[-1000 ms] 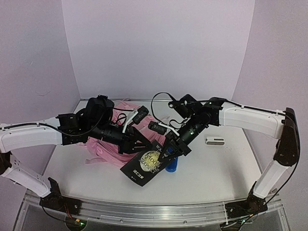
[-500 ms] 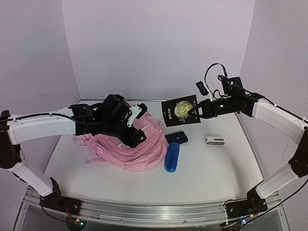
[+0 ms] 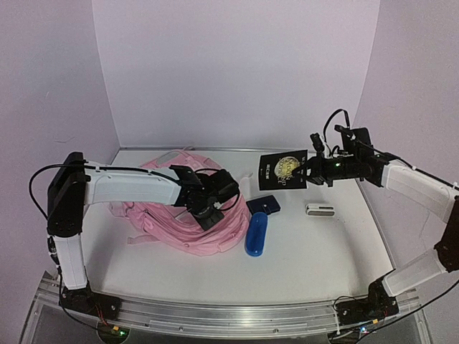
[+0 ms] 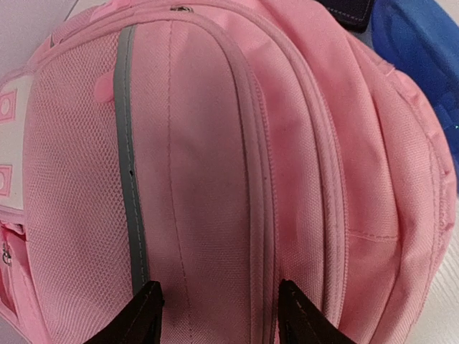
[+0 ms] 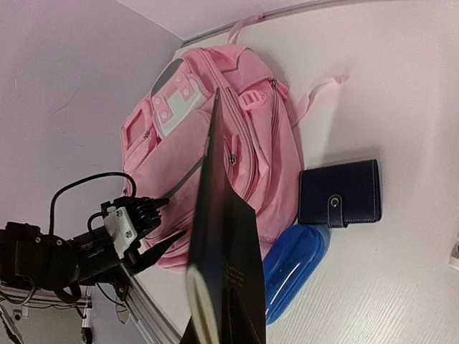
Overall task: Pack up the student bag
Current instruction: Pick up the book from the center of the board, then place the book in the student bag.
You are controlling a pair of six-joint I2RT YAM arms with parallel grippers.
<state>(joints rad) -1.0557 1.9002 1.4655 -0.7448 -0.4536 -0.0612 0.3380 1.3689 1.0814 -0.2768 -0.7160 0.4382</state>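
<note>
The pink student bag (image 3: 166, 215) lies flat on the white table, left of centre, zips closed. It fills the left wrist view (image 4: 215, 158) and shows in the right wrist view (image 5: 215, 165). My left gripper (image 3: 209, 212) is open, fingers spread just above the bag's near right side, holding nothing (image 4: 222, 308). My right gripper (image 3: 308, 170) is shut on a black book with a gold cover design (image 3: 284, 170), held in the air above the table's back right. The book (image 5: 226, 272) stands edge-on in the right wrist view.
A dark navy wallet (image 3: 263, 204) lies right of the bag, a blue pencil case (image 3: 256, 233) in front of it. A small white object (image 3: 320, 210) lies further right. White walls enclose the back and sides.
The right arm carried the black book from where both grippers held it, over the bag's near right edge, up and to the back right. The left gripper moved right along the bag to its near right side.
</note>
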